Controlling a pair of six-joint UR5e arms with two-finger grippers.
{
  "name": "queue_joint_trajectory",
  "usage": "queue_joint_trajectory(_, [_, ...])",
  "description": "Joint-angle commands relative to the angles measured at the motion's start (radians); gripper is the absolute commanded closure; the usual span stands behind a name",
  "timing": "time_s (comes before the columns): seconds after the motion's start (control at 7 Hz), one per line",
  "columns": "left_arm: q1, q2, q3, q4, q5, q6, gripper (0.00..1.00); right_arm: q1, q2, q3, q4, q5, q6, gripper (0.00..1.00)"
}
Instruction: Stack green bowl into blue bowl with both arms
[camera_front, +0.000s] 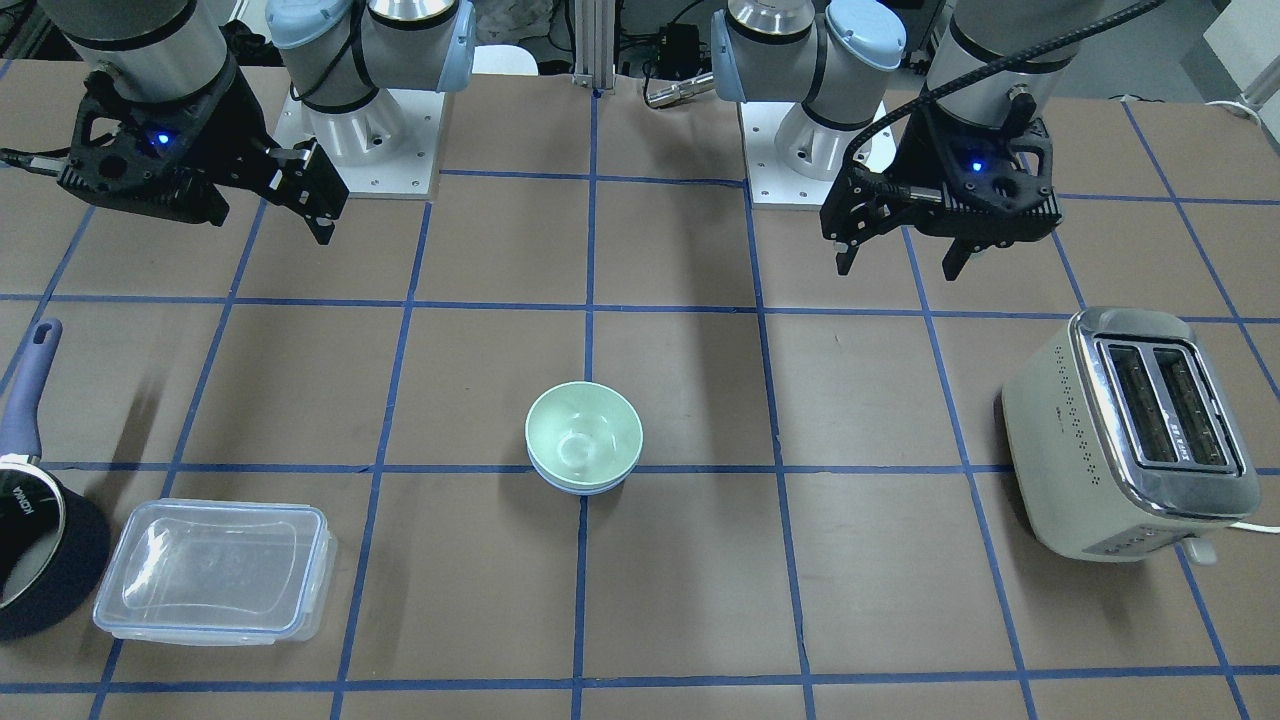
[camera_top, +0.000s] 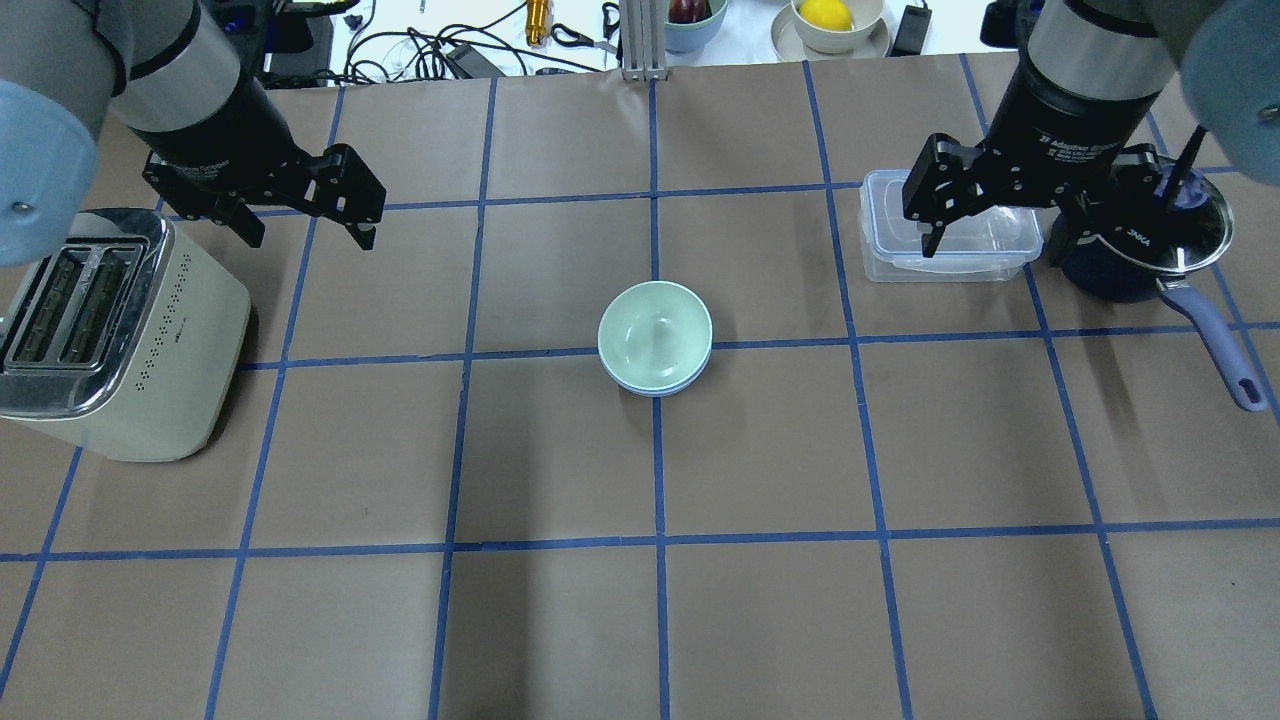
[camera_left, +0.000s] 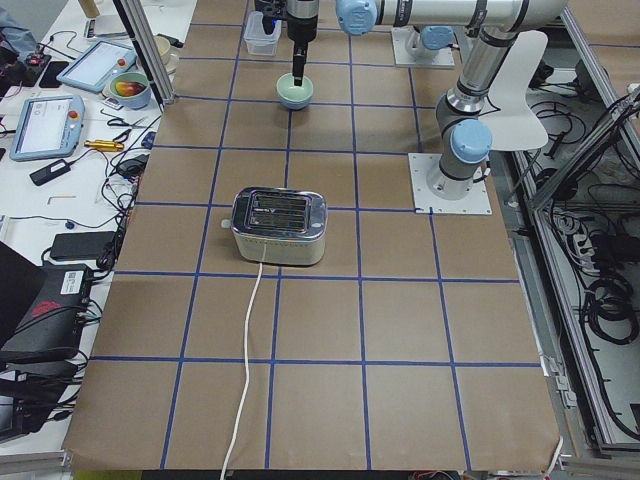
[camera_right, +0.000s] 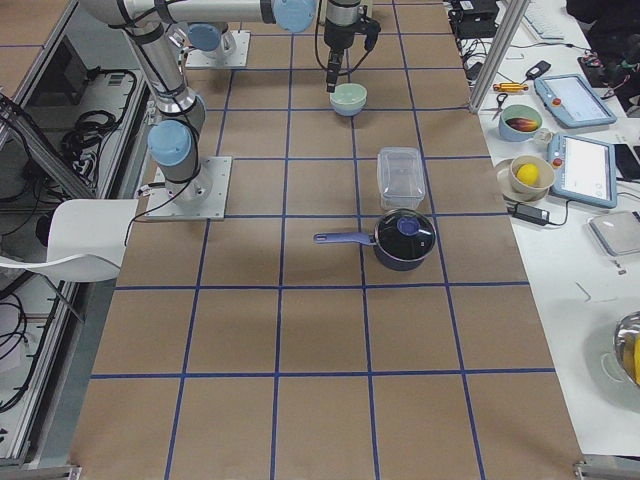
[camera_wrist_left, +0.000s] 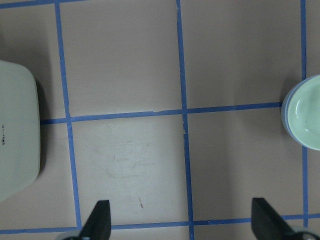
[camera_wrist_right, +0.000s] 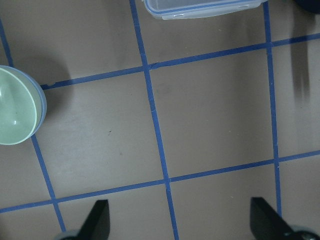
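Green bowl (camera_top: 655, 333) sits nested inside blue bowl (camera_top: 655, 390) on the bench (camera_top: 560, 620), midway between left jaws and right jaws — both spread apart, empty, hanging well clear, since the stacking looks complete.

The green bowl (camera_top: 655, 335) and the blue bowl (camera_front: 583, 488) look smooth with a glossy sheen. The toaster (camera_front: 1130, 440) has a matt cream body and a glossy chrome top. The storage box (camera_front: 215, 570) is clear, shiny plastic, and the table (camera_top: 560, 620) is covered in matt brown paper.
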Motion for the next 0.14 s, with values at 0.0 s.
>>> queue_joint_trajectory(0.0, [0.0,-0.001,-0.001,0.0,0.0,0.0,0.0,0.0,0.001,0.001,0.002,0.001,0.0,0.0])
